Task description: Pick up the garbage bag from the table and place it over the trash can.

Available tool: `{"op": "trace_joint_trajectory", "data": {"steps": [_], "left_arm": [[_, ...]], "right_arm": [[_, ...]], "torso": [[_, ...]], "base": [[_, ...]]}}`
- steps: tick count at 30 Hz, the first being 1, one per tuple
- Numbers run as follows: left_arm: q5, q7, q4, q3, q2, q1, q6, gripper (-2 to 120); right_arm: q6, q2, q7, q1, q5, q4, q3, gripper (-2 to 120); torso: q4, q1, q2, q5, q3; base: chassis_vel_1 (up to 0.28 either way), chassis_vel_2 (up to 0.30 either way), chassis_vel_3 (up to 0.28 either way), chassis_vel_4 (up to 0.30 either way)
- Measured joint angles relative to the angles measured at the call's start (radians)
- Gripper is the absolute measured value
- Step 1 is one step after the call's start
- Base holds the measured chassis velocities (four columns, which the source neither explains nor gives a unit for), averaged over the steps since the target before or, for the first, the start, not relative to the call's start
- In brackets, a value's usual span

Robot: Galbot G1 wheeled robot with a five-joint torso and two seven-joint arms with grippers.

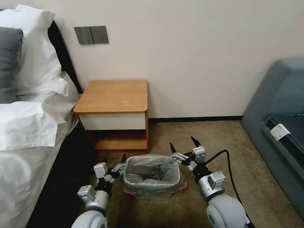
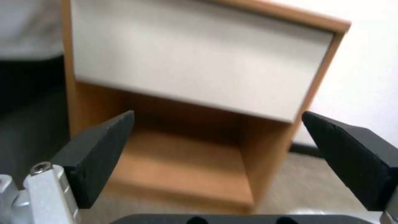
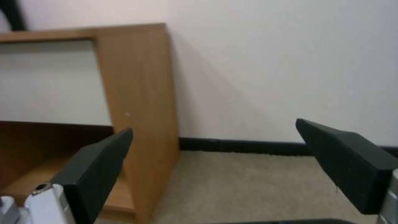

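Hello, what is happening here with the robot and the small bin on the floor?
The garbage bag already lines the trash can, which stands on the carpet in front of the table. Its pinkish edge hangs outside, low around the bin. The left gripper is at the bin's left rim and the right gripper at its right rim. Both are open and hold nothing.

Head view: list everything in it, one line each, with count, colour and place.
garbage bag: one, translucent grey, lining the trash can, edge folded over its rim
trash can: one, cream-white, on the carpet before the table
table: one, orange-brown, white drawer front, against the wall
bed: one, white linen, left
sofa: one, grey-blue, right
wall switches: grey, above the table
left gripper: open, at the can's left rim
right gripper: open, at the can's right rim
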Motion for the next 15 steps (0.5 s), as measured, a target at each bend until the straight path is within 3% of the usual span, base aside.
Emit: {"op": "trace_joint_trajectory", "data": {"steps": [6,15], "left_arm": [[0.024,0.049,0.064,-0.015,0.023,-0.015,-0.081,100],[0.042,0.056,0.089,-0.013,0.028,-0.009,-0.089,100]], "right_arm": [[0.058,0.032,-0.003,-0.008,-0.001,-0.070,0.012,100],[0.084,0.044,-0.019,-0.013,-0.022,-0.100,0.022,100]], "torso": [[0.0000,0.000,0.000,0.0000,0.000],[0.0000,0.000,0.000,0.0001,0.000]], "base": [[0.000,0.000,0.000,0.000],[0.000,0.000,0.000,0.000]]}}
